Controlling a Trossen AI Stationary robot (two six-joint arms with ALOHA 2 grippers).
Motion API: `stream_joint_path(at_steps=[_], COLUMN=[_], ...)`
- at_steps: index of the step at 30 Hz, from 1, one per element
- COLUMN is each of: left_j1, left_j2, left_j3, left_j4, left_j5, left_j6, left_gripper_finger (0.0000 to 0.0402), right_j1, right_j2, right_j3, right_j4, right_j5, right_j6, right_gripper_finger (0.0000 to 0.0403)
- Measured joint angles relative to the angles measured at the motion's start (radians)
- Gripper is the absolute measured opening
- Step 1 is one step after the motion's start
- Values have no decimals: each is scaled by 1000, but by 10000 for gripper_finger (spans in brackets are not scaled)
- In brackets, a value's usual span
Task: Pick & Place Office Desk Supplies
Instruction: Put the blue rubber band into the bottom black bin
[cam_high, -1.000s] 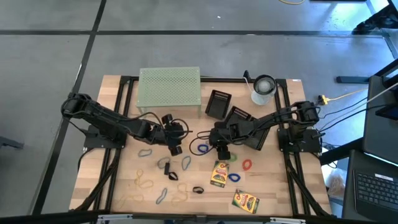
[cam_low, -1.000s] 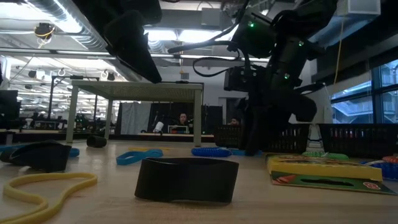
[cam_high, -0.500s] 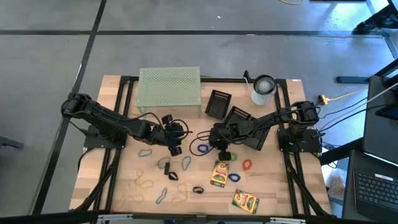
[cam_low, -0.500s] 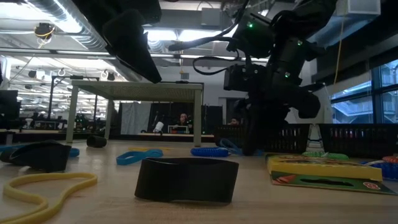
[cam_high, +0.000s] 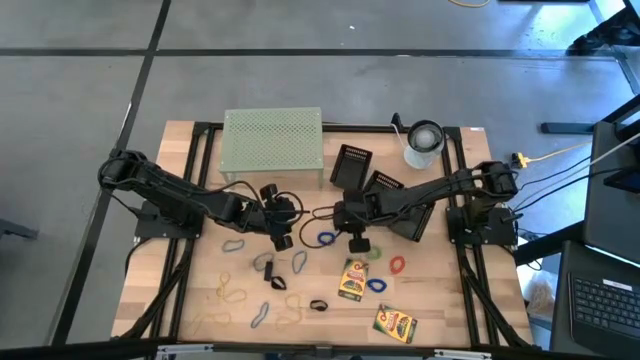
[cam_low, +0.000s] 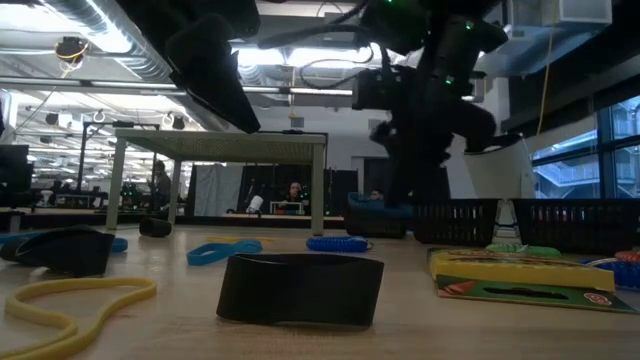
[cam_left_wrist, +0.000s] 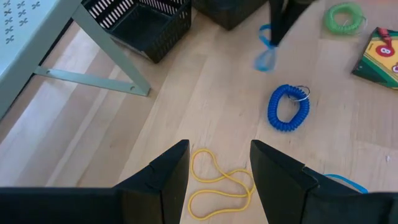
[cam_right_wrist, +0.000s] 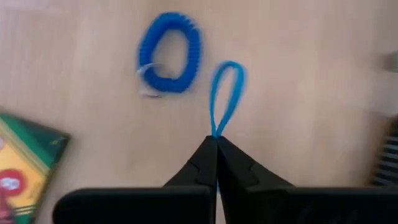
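My right gripper (cam_right_wrist: 216, 142) is shut on a thin blue rubber band (cam_right_wrist: 225, 98) and hangs above the middle of the table (cam_high: 440, 290). A blue coil (cam_right_wrist: 169, 53) lies on the wood just beside and below it. My left gripper (cam_left_wrist: 217, 171) stands open to the left of the right gripper (cam_high: 354, 240), above a yellow rubber band (cam_left_wrist: 219, 186) that lies flat on the table. In the left wrist view the blue band (cam_left_wrist: 266, 55) dangles under the right fingers (cam_left_wrist: 281, 22). One crayon box (cam_high: 352, 279) lies near the middle front, another (cam_high: 395, 323) at the front right. My right gripper pinches the blue band's one end (cam_right_wrist: 215, 133) between its two fingertips, coming from above and pointing steeply down. The rest of the loop hangs slack below the fingers, clear of the table.
A pale green perforated rack (cam_high: 272, 143) stands at the far side, with two black mesh baskets (cam_high: 351, 166) (cam_high: 395, 200) and a white cup (cam_high: 424, 143) to its right. A green coil (cam_left_wrist: 345, 17), a red band (cam_high: 397, 265) and several loose bands (cam_high: 232, 293) lie toward the front.
My right gripper has risen from the table with the blue band. The band lay on the wood beside the blue coil and now hangs clear below the fingertips. The blue coil has stayed in place.
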Motion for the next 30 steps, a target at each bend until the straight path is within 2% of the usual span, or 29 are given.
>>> stream_joint_path(at_steps=[7,14,19,24,30], left_j1=[-1,-1,-1,-1,-1], left_j2=[0,0,0,0,0], left_j3=[0,0,0,0,0], left_j4=[-1,7,10,9,9], left_j5=[0,-1,-18,-37,-37], left_j6=[-15,-23,-24,-25,-31], left_gripper_finger=[164,164,164,164,164], right_j1=[2,38,77,123,162], right_j2=[-120,-261,-312,-318,-318], right_j3=[9,10,10,10,10], right_j4=[8,188,417,646,717], right_j5=[123,232,266,257,258], right_j6=[41,60,24,-95,-151], right_gripper_finger=[1,0,0,0,0])
